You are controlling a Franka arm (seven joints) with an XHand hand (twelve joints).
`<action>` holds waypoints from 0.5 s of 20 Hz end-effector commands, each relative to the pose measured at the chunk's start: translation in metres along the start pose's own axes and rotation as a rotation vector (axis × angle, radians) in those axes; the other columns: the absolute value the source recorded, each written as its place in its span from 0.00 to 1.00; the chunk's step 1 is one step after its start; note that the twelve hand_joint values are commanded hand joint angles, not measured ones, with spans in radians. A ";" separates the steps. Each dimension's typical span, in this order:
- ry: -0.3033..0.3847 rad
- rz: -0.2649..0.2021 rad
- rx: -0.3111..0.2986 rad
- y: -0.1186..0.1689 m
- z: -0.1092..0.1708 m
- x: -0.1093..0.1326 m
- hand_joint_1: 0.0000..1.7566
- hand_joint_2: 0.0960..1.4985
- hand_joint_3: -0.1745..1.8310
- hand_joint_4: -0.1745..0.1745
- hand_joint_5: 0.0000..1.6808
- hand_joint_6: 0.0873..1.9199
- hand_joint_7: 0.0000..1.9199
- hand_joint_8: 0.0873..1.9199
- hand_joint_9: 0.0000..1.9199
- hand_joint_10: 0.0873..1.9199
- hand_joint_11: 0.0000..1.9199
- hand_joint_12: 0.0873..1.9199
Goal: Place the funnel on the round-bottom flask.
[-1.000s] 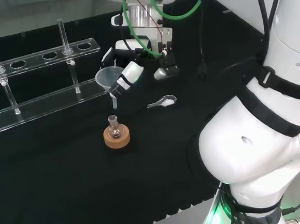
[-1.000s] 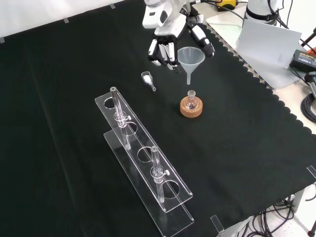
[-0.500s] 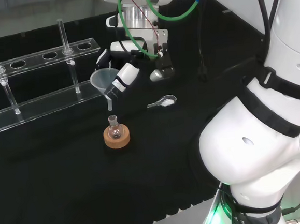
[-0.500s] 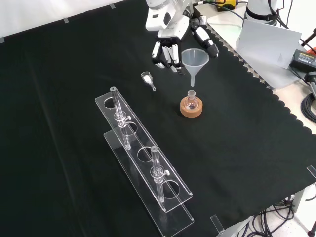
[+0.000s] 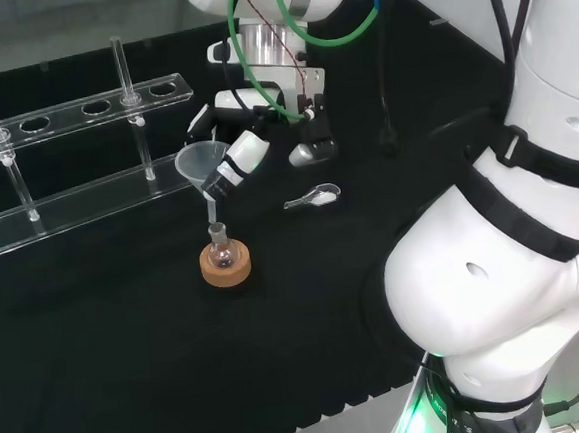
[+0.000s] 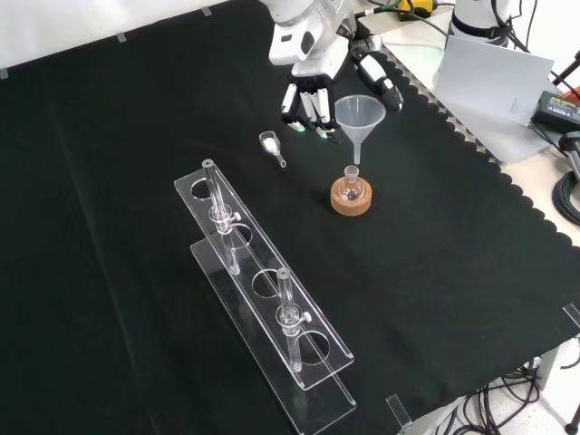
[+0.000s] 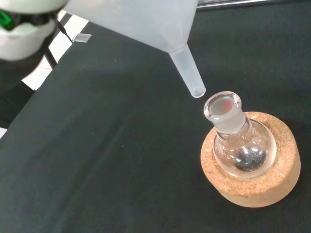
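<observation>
Two clear test tubes (image 6: 287, 317) stand in your transparent acrylic rack (image 6: 263, 313); one small round-bottom glass flask (image 6: 352, 186) sits on one cork ring (image 6: 351, 200); above it your hand (image 6: 313, 91) pinches one translucent plastic funnel (image 6: 356, 116), its spout just above the neck

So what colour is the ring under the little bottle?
Light brown cork, clearest in the wrist view.

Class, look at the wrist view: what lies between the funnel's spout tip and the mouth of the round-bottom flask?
Nothing: a bare gap separates the funnel spout from the round-bottom flask mouth, with black cloth behind.
</observation>
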State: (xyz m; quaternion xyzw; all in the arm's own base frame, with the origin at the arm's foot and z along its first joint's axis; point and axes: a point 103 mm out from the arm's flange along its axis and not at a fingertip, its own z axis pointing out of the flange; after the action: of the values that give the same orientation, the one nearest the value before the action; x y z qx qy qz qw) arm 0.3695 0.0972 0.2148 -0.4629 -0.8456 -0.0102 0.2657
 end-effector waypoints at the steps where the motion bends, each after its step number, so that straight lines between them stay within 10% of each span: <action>1: 0.005 -0.001 0.001 0.002 0.003 -0.004 0.53 0.29 0.41 0.95 0.69 0.23 0.73 0.10 0.59 0.09 0.06 0.79; 10: 0.011 -0.007 0.010 0.007 0.009 -0.012 0.53 0.29 0.41 0.95 0.69 0.22 0.74 0.10 0.60 0.09 0.06 0.79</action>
State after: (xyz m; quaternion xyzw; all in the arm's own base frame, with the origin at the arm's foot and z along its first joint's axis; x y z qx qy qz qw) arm 0.3731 0.0954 0.2026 -0.4591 -0.8453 -0.0092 0.2730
